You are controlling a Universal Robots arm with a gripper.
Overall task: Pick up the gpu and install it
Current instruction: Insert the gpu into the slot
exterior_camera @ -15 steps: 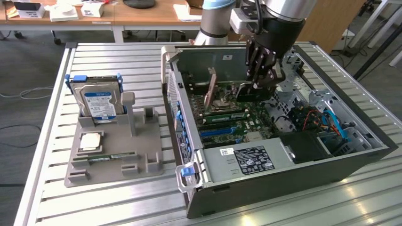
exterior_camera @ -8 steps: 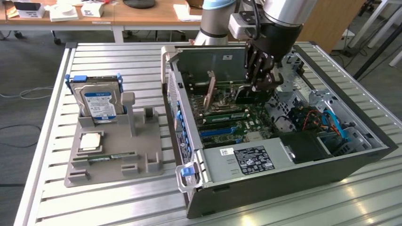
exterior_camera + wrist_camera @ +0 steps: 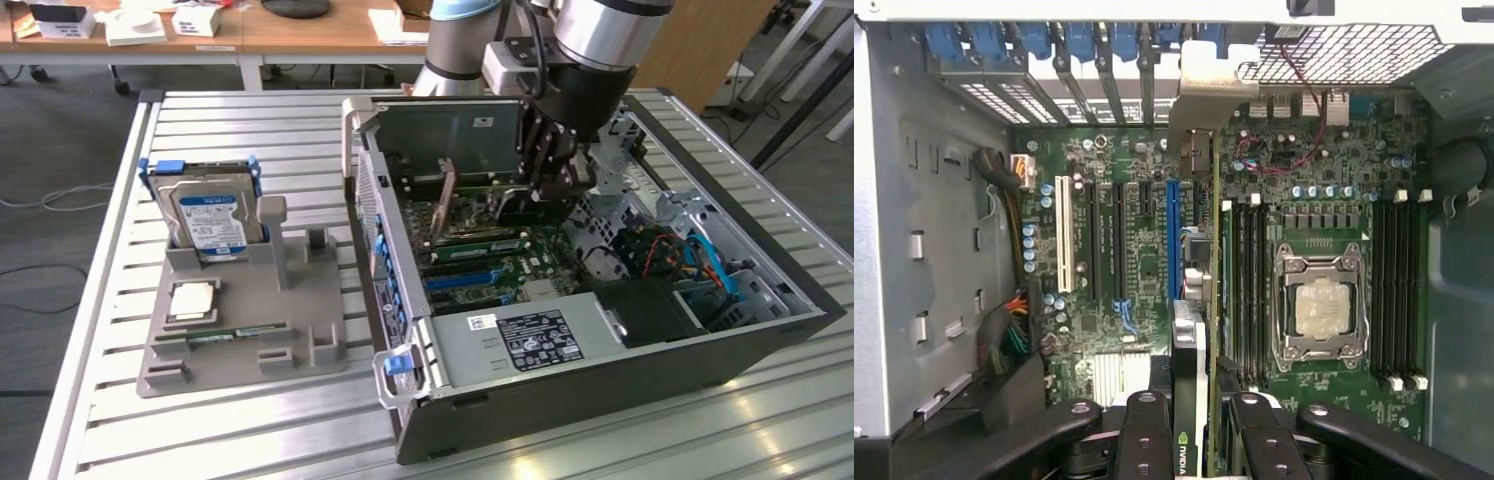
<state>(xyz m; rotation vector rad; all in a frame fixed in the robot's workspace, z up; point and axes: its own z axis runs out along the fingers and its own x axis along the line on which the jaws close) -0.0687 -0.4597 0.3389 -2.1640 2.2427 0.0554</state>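
**Card in my grip, inside the open case**

My gripper (image 3: 554, 185) is down inside the open dark-grey metal computer case (image 3: 601, 400), which lies on its side on the slatted aluminium table (image 3: 200, 440). My jaws are pinching the gpu (image 3: 1192, 340), a thin dark circuit card with a pale metal bracket strip at one end. One of my black fingers (image 3: 1144, 440) presses on each flat face.

In the wrist view I see the gpu edge-on, standing upright over the green motherboard (image 3: 1144, 270). It runs parallel to the expansion slots, just beside the long blue slot (image 3: 1172, 240). Its bracket end points away from me toward the row of blue plastic clips (image 3: 1034, 40) at the case's rear wall. Whether its lower edge is already touching a slot, I cannot tell.

On the other side of the card sits the square processor socket with its silver metal frame (image 3: 1322, 305), flanked by rows of black memory slots.

Outside the case, toward the exterior view's left, a grey plastic holder tray (image 3: 307, 350) rests on the table. A silver hard drive with a blue label (image 3: 207, 215) stands upright in it, and a slim green memory stick (image 3: 240, 333) stands on its long edge nearer its front edge. Both are well apart from my gripper.
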